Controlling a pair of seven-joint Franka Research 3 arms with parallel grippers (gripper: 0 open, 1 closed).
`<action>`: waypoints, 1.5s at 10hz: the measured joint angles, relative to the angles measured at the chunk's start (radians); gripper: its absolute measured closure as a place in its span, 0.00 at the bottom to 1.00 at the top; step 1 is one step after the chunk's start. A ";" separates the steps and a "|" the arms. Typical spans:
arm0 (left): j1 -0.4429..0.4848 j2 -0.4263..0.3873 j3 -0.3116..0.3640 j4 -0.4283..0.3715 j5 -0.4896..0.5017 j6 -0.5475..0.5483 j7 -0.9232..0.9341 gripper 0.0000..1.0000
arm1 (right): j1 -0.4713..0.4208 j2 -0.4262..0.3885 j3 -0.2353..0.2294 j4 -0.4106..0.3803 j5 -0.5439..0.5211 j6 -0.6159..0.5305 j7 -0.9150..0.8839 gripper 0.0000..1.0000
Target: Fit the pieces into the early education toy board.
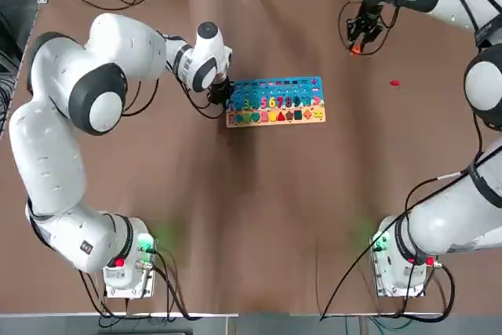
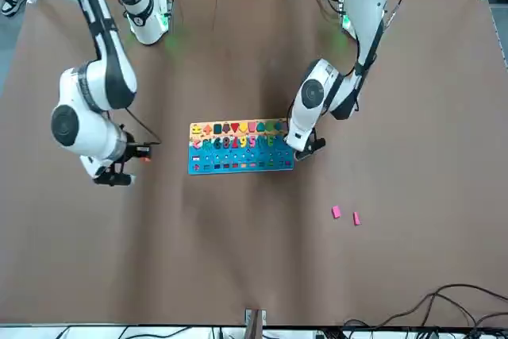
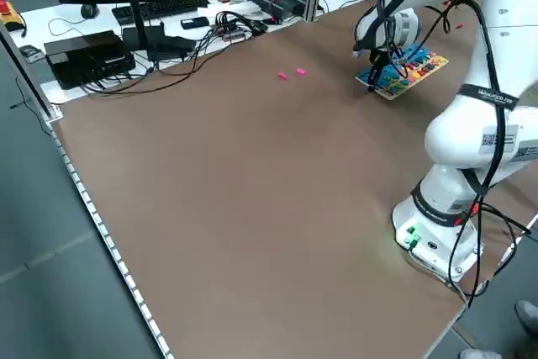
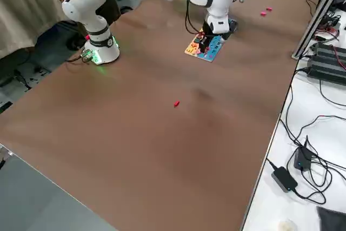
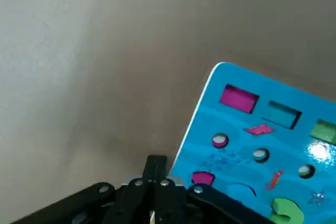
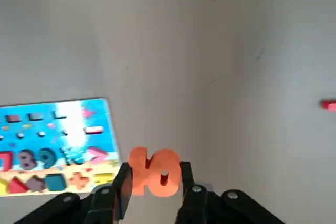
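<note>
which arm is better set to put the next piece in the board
Right, probably. Its pincer already grips the orange piece, off to the board's side. The left pincer is shut and empty at the board's end.

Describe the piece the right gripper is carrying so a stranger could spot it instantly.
Start at the toy board mid-table, then look toward the robot's right far corner, where the right gripper hangs above the brown table. Pinched between its fingers is the orange piece, shaped like the number ten. The red piece lies loose on the table nearby.
</note>
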 joint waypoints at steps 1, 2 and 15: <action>-0.010 0.008 0.002 0.013 0.000 0.000 -0.017 0.99 | 0.006 0.000 0.022 -0.003 0.019 0.000 0.033 0.59; -0.020 0.016 0.002 0.028 0.000 -0.001 -0.038 0.99 | 0.022 0.001 0.029 -0.007 0.036 0.000 0.059 0.59; 0.039 0.002 0.003 0.167 0.013 -0.215 0.035 0.99 | 0.142 0.005 0.035 -0.118 0.084 0.100 0.129 0.59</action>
